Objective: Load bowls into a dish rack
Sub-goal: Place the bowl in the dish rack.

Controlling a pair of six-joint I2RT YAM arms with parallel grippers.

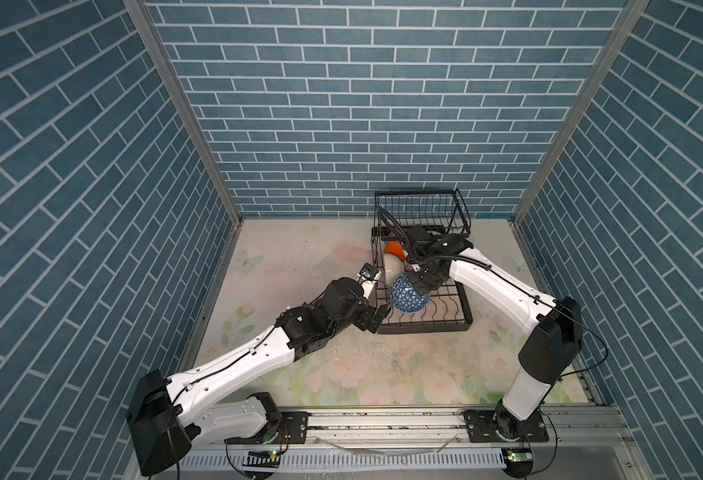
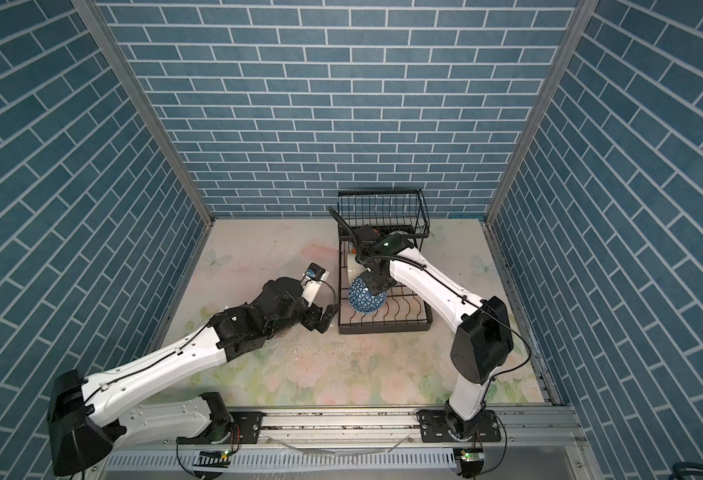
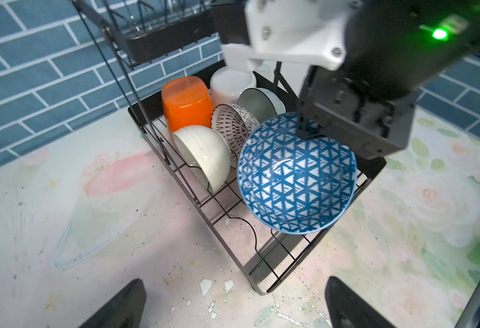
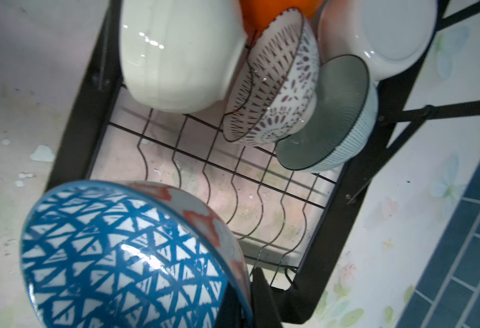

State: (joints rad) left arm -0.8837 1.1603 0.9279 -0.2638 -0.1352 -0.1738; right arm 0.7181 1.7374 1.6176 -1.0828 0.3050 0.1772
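Right claw: pinched on rim of blue bowl, held tilted over the rack front slots.
Left claw: spread, empty, beside the rack's near corner.
Care: probably needed seating on edge between free wires, clear of the white bowl.

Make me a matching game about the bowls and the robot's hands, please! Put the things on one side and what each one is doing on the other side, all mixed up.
Things:
1. blue-and-white bowl
2. orange bowl
3. left end effector
4. white ribbed bowl

States:
A. wide open, holding nothing
B. bottom facing up, at the back of the dish rack
C. pinched at its rim by the right end effector
D. tipped on its side in the dish rack

Pairs: 1-C, 2-B, 3-A, 4-D
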